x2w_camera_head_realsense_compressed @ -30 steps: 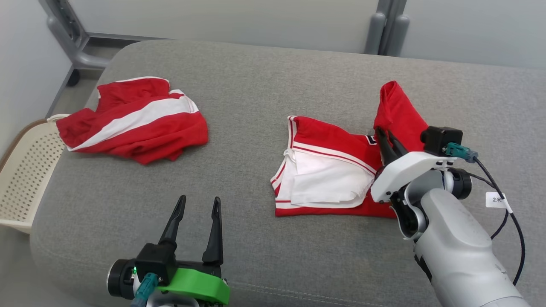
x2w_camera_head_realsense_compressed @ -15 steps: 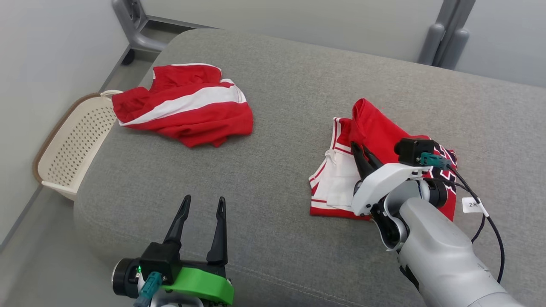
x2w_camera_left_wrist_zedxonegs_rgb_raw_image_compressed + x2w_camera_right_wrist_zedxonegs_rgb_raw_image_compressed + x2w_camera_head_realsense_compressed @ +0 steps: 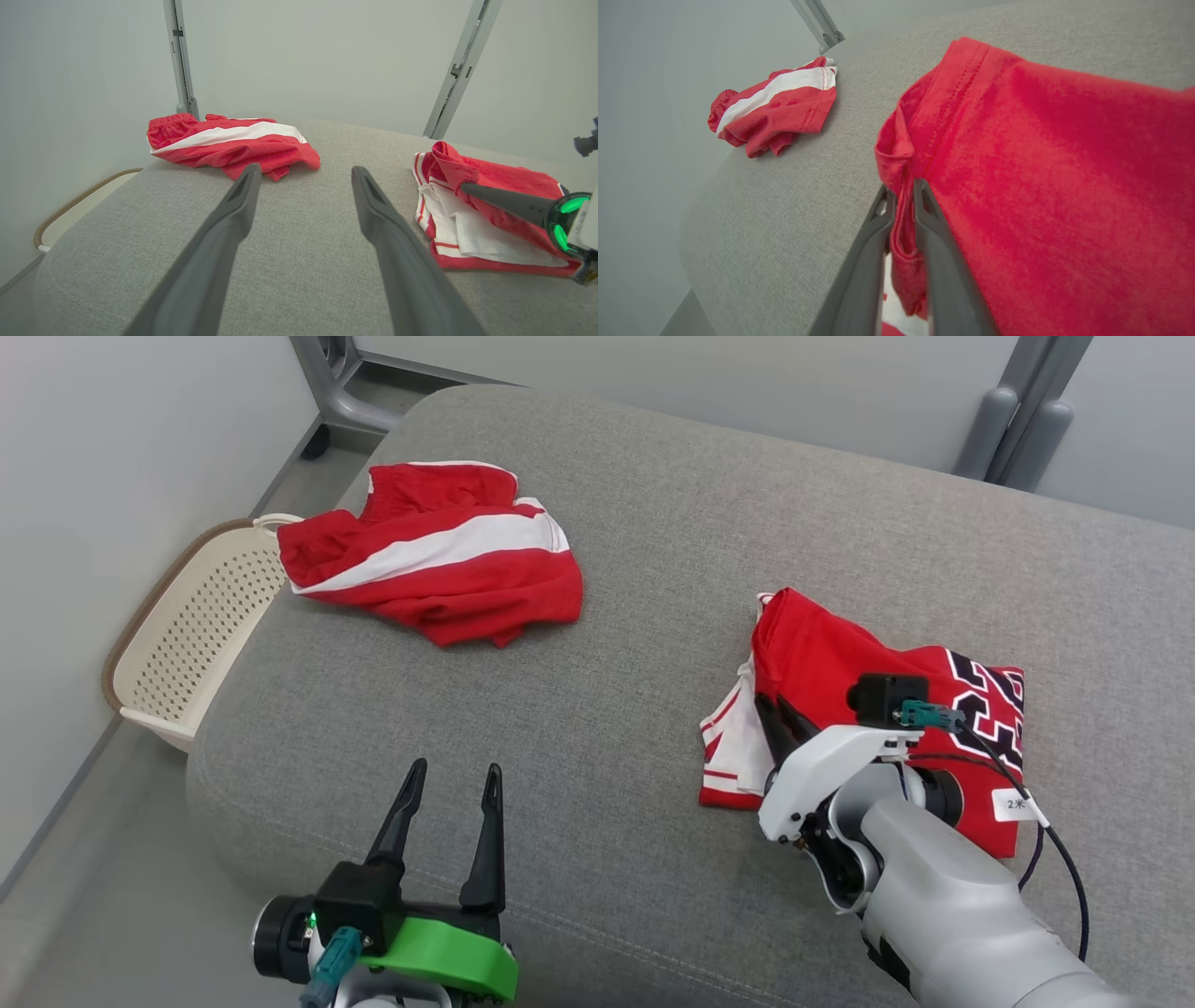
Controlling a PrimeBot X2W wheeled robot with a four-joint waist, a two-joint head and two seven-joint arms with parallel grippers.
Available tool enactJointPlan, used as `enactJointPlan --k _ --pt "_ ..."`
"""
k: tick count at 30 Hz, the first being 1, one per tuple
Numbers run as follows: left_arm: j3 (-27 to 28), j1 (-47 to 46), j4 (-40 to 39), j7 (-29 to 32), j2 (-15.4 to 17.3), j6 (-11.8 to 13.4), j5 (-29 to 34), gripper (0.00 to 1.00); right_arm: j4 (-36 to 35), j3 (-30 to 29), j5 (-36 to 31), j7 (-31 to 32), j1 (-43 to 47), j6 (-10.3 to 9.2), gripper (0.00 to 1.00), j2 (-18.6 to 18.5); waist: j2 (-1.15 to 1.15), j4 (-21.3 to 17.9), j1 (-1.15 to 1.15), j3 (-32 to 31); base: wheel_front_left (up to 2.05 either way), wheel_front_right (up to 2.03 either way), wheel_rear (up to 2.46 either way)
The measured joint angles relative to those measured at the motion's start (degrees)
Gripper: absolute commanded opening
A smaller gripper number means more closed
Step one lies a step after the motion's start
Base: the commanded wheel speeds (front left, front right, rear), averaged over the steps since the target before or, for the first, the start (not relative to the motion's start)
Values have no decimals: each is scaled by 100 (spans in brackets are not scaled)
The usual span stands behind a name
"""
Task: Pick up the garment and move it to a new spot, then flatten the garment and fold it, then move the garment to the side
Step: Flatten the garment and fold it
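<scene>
The garment (image 3: 878,663) is a red jersey with white trim and a black-and-white number, lying folded on the right of the grey cushion (image 3: 653,504). A white inner layer (image 3: 733,747) shows at its left edge. My right gripper (image 3: 764,705) sits low at that left edge, and the right wrist view shows its fingers (image 3: 903,186) pinching a red fold of the garment (image 3: 1041,163). My left gripper (image 3: 455,770) hovers open and empty over the cushion's front, well left of the jersey (image 3: 504,182).
Red shorts with a white stripe (image 3: 439,569) lie crumpled at the cushion's far left. A cream perforated basket (image 3: 187,644) stands on the floor beside the cushion's left edge. Grey frame legs (image 3: 1018,420) rise behind. Bare cushion lies between the two garments.
The camera has swung left. My right gripper has carried the raised red flap leftward and down over the white part, so the numbered side now lies on top. The left gripper has moved slightly, staying level.
</scene>
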Motion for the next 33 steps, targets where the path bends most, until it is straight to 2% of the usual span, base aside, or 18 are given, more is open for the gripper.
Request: enactJointPlan --k 1,2,7,10,17,18,23,28,33 --pt "0 -1 11 0 0 3 0 100 -38 98 132 0 1 0 86 -1 0 -9 0 -8 0 0 0" --pt "5 -1 23 0 0 14 0 100 -87 185 253 -1 4 0 100 3 0 -23 0 -17 0 0 0" --pt "30 5 78 0 0 16 0 100 -320 511 625 -26 4 0 100 4 0 -154 0 -65 0 0 0" --pt "54 18 99 0 0 18 1 100 -523 419 515 -32 -39 0 100 9 0 -280 0 -98 0 0 0" --pt "183 79 88 0 0 25 12 100 -1089 -642 -783 -34 27 0 100 20 0 -728 0 -149 0 0 0" --pt "183 79 88 0 0 25 12 100 -1089 -642 -783 -34 27 0 100 20 0 -728 0 -149 0 0 0" --pt "291 74 87 0 1 43 11 100 -1625 -1579 -1983 -34 443 0 100 12 0 -1147 0 -177 0 0 0" --pt "481 76 105 0 0 53 -132 100 -2054 -2204 -2574 -34 870 0 100 9 0 -1598 0 -222 0 0 0" --pt "680 84 162 -1 7 118 -218 100 -2402 -2543 -3184 -34 1166 0 100 4 0 -2069 0 -288 0 0 0"
